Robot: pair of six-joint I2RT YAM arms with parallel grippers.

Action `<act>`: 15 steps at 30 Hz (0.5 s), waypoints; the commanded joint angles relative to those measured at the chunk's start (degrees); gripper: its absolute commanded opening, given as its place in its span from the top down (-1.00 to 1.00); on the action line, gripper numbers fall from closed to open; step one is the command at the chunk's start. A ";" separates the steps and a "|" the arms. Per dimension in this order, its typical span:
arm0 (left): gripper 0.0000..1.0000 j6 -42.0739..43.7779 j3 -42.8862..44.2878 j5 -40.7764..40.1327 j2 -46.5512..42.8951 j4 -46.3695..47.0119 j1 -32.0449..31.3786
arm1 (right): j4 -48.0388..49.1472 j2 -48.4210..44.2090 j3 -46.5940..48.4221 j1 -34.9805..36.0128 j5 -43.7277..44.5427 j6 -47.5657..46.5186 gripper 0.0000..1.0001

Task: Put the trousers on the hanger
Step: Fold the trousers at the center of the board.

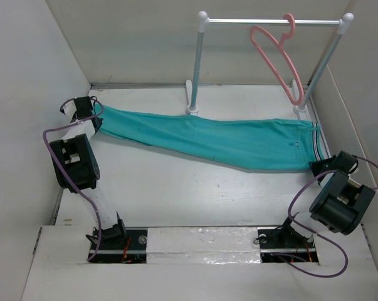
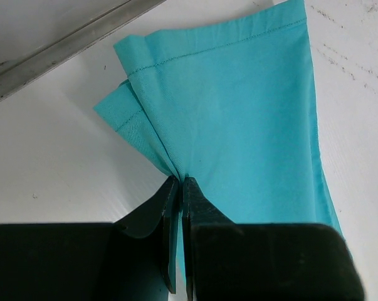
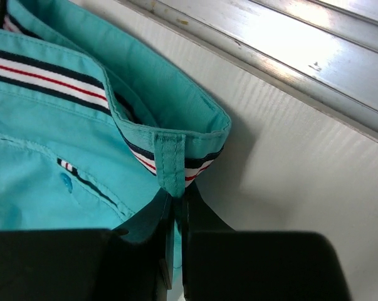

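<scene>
We note the trousers stretched across the tabletop, long axis running left to right. The left gripper is clamped on the leg hems, the right gripper on the waistband. The hanger hangs on the rail at the far right corner, nearer our right arm.

White table, trousers across it.
The trousers lie flat from far left to right, waistband at the right; a rail stand stands at the back, just behind them.

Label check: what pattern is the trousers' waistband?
Waistband: white, dark and red stripes; right wrist view.
</scene>
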 commanded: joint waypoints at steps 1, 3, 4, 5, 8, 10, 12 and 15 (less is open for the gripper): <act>1.00 -1.07 2.28 -1.33 -4.55 2.44 0.12 | 0.27 -8.51 2.26 3.27 2.81 -1.05 1.00; 1.00 -1.68 5.78 -1.33 -6.14 -0.79 -0.41 | -3.87 -14.50 4.28 5.47 6.41 -1.58 1.00; 1.00 -2.21 7.29 -1.33 -6.75 -2.30 -0.41 | -7.89 -17.49 6.90 7.57 7.55 -1.67 1.00; 1.00 -2.91 8.69 -0.98 -8.15 -3.88 0.81 | -9.32 -22.57 8.23 8.12 9.13 -1.75 1.00; 1.00 -4.06 12.48 1.31 -11.49 -6.78 3.80 | -16.60 -29.80 15.15 7.25 10.02 -2.37 1.00; 1.00 -3.45 15.55 1.31 -13.08 -9.16 4.60 | -22.84 -32.63 19.30 5.67 9.50 -4.65 1.00; 1.00 -2.39 17.31 0.61 -15.80 -10.65 4.60 | -25.67 -36.48 24.14 3.13 8.62 -6.23 1.00; 1.00 -1.95 17.06 0.87 -19.58 -11.10 5.92 | -30.33 -39.49 29.23 -0.31 5.46 -7.55 1.00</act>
